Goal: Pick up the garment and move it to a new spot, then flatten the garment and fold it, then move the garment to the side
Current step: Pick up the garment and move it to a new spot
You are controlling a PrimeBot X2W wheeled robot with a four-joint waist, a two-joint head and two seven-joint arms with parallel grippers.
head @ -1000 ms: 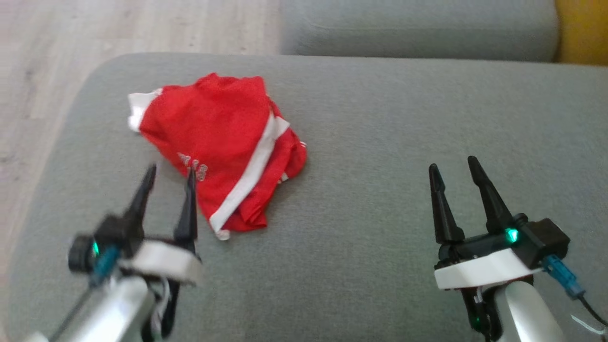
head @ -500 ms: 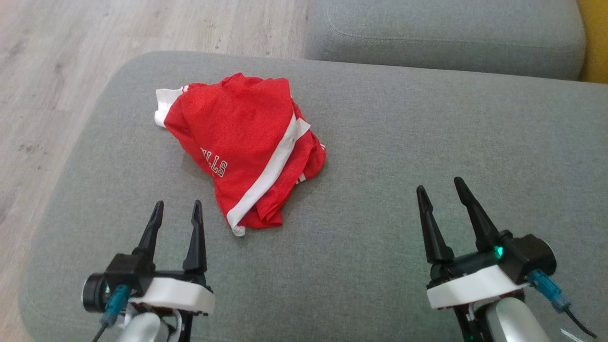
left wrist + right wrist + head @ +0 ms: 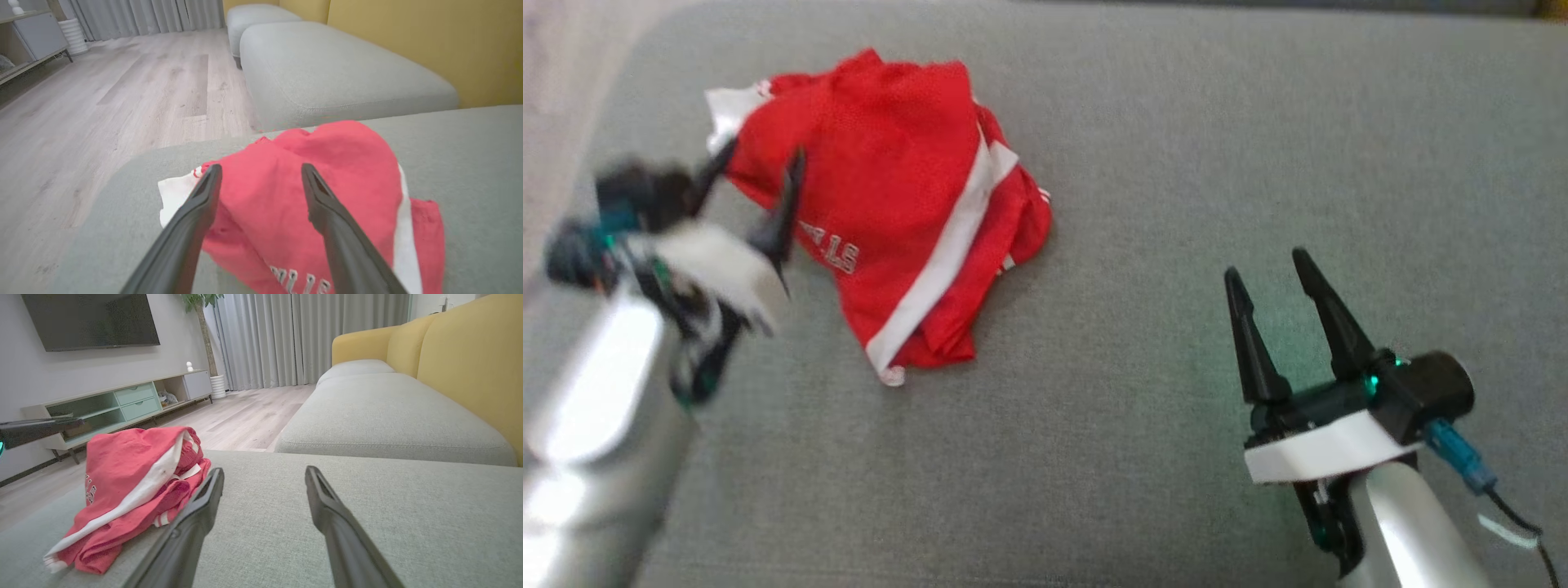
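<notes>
**Left gripper up at the garment, fingers spread**
The left gripper (image 3: 760, 157), half a second ago short of the red garment (image 3: 907, 204), now shows blurred with its parted fingers over the white-trimmed edge, cloth lying between and beyond the tips; I cannot tell whether they touch it. The right gripper (image 3: 1265, 265), likewise spread and empty, hangs over the bare grey cushion (image 3: 1176, 163). The garment lies well to its left, heaped as before.
</notes>
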